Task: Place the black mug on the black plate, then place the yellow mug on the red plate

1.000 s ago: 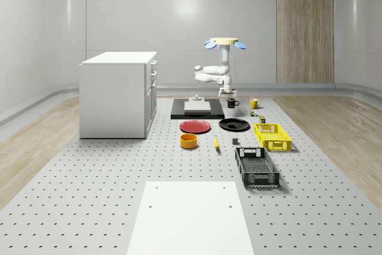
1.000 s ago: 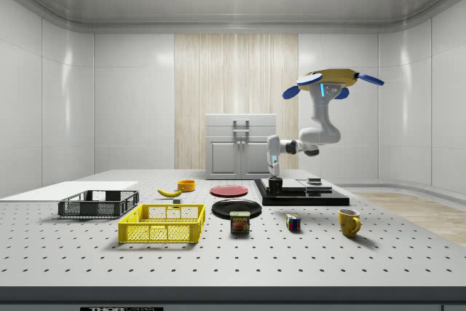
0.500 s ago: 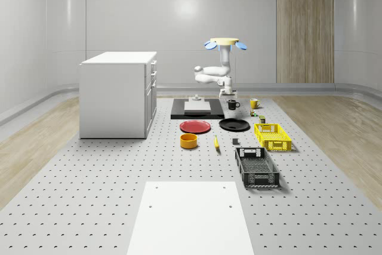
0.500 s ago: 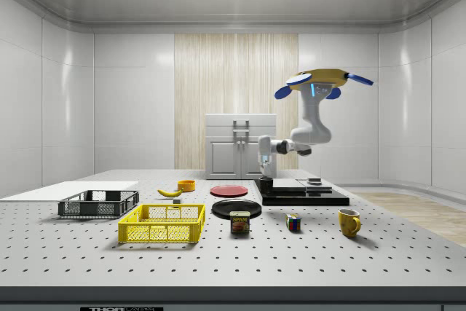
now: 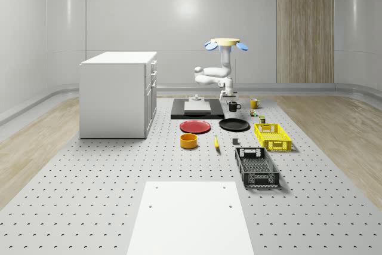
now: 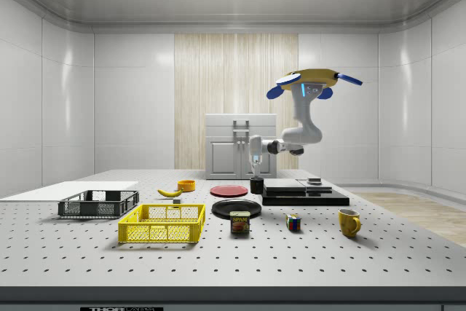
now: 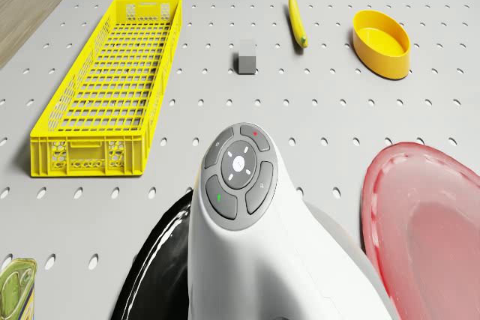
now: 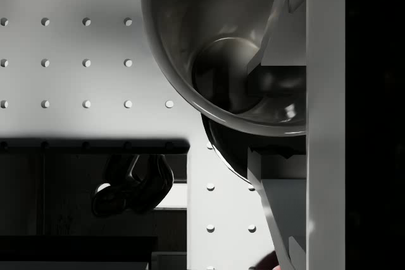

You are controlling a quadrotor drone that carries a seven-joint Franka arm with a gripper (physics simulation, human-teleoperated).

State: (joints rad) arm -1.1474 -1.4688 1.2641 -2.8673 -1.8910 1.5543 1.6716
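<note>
Jaws clamped the black mug (image 6: pixel 256 185), holding it off the worktop (image 6: pixel 306 253) just beyond the black plate (image 6: pixel 236 207); red plate (image 5: pixel 195 126) lay left, drone (image 5: pixel 225 43) hovered above, yellow mug (image 5: pixel 254 103) sat far right.

The can (image 6: pixel 240 222) just in front of the black plate (image 6: pixel 234 208) carries a label reading "SPAM"; the only other legible writing is "THORLABS", partly cut off, on the table's front edge.
</note>
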